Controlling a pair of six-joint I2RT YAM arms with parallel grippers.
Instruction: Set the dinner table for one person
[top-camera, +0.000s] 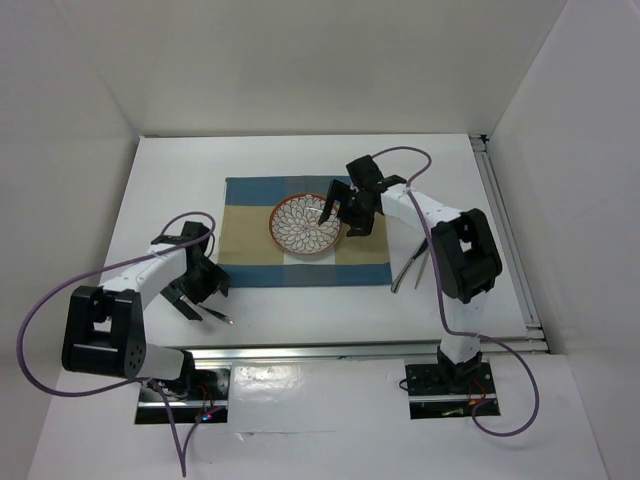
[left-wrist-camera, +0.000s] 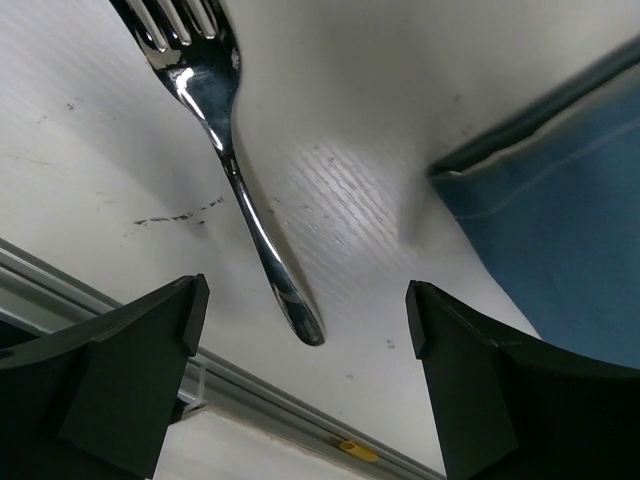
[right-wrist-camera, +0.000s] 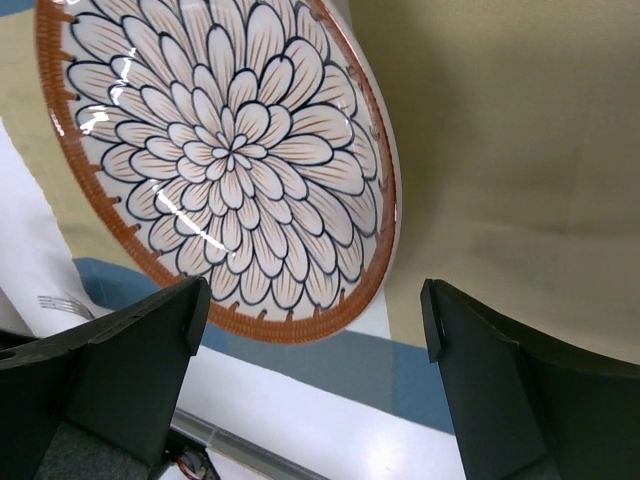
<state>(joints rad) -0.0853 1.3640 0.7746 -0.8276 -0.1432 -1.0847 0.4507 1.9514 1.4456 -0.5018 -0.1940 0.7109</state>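
Observation:
The white dinner table (top-camera: 180, 180) carries a blue-and-tan checked placemat (top-camera: 250, 262) with a flower-patterned plate (top-camera: 300, 228) on its middle. My right gripper (top-camera: 345, 220) hovers open over the plate's right rim. In the right wrist view the plate (right-wrist-camera: 220, 160) lies flat on the placemat (right-wrist-camera: 500, 150), just ahead of the open right gripper (right-wrist-camera: 315, 310), which holds nothing. A silver fork (left-wrist-camera: 225, 150) lies on the bare table left of the placemat. Its handle end points into the gap of my open left gripper (left-wrist-camera: 300, 310), untouched. From above, the left gripper (top-camera: 203, 296) sits by the placemat's near left corner.
Thin utensils (top-camera: 412, 268) lie on the table just right of the placemat, beside the right arm. A metal rail (top-camera: 350, 350) runs along the near edge, seen close behind the left fingers (left-wrist-camera: 120, 370). White walls enclose the table on three sides.

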